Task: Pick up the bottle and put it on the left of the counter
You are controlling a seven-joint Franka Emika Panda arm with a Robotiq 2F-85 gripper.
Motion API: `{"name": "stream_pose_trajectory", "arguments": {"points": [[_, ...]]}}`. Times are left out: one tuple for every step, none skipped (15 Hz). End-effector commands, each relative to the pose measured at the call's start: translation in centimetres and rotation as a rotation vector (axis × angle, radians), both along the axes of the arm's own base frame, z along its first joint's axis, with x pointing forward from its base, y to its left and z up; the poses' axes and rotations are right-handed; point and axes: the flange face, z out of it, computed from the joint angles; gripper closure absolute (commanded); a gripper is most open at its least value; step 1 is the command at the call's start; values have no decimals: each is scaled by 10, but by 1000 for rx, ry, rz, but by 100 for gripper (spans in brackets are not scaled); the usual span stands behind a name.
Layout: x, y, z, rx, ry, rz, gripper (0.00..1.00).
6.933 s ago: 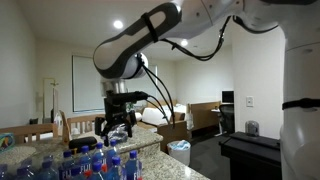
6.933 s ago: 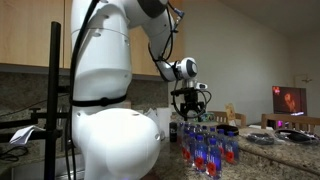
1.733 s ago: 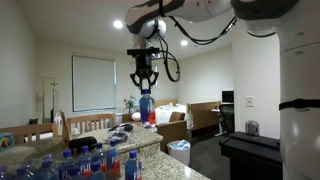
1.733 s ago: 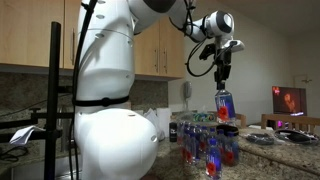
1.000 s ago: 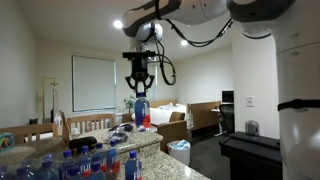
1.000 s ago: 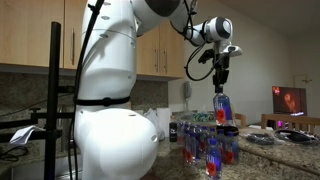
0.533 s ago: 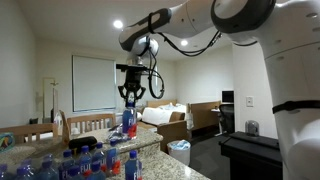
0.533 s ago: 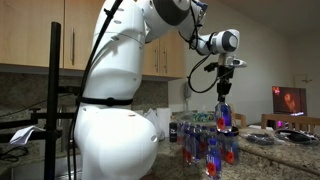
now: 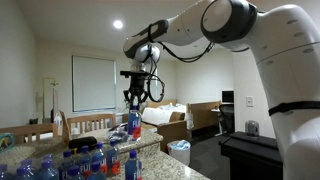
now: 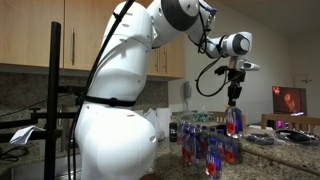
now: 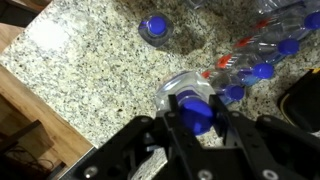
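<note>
1. In an exterior view, the gripper (image 9: 134, 100) was clamped on the blue top of the bottle (image 9: 134, 122). The bottle hung upright just behind the bottle cluster (image 9: 90, 162) standing on the counter (image 9: 152, 150).
2. In an exterior view, the bottle (image 10: 236, 120) hung from the closed gripper (image 10: 235, 99) past the far end of the bottle cluster (image 10: 205, 148). Its red band sat lower than the cluster's caps, over the counter (image 10: 285, 158).
3. In the wrist view, the fingers (image 11: 232, 125) flanked the blue cap of the bottle (image 11: 178, 86), with the bottle cluster (image 11: 265, 52) off to one side and the counter (image 11: 80, 60) below.
4. The bottle looked small and fairly light. Its thin, smooth plastic wall would likely dent or slip under a squeeze. The capped neck seemed the stiffest hold, though a bottle hung from there could swing.
</note>
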Motion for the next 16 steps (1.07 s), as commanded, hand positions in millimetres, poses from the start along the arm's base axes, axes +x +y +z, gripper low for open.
{"name": "stream_pose_trajectory", "arguments": {"points": [[25,-6,2,-19,-9,-12,89],[30,-9,2,-24,-13,-20,89],[33,-10,2,-31,-14,-28,89],[34,-9,2,-34,-6,-32,89],[31,-7,-13,-15,-3,-9,65],[34,-9,-13,-17,-4,-10,65],[36,-9,-13,-18,-5,-11,65],[37,-9,-13,-19,-5,-10,65],[37,-9,-12,-19,-6,-10,65],[37,-9,-12,-19,-6,-9,65],[42,-11,-15,-17,7,0,89],[50,-16,-23,-4,11,8,89],[55,-19,-32,-1,13,16,89],[62,-19,-41,-1,19,24,89],[67,-19,-50,-2,28,29,89],[74,-19,-59,-11,36,35,89]]}}
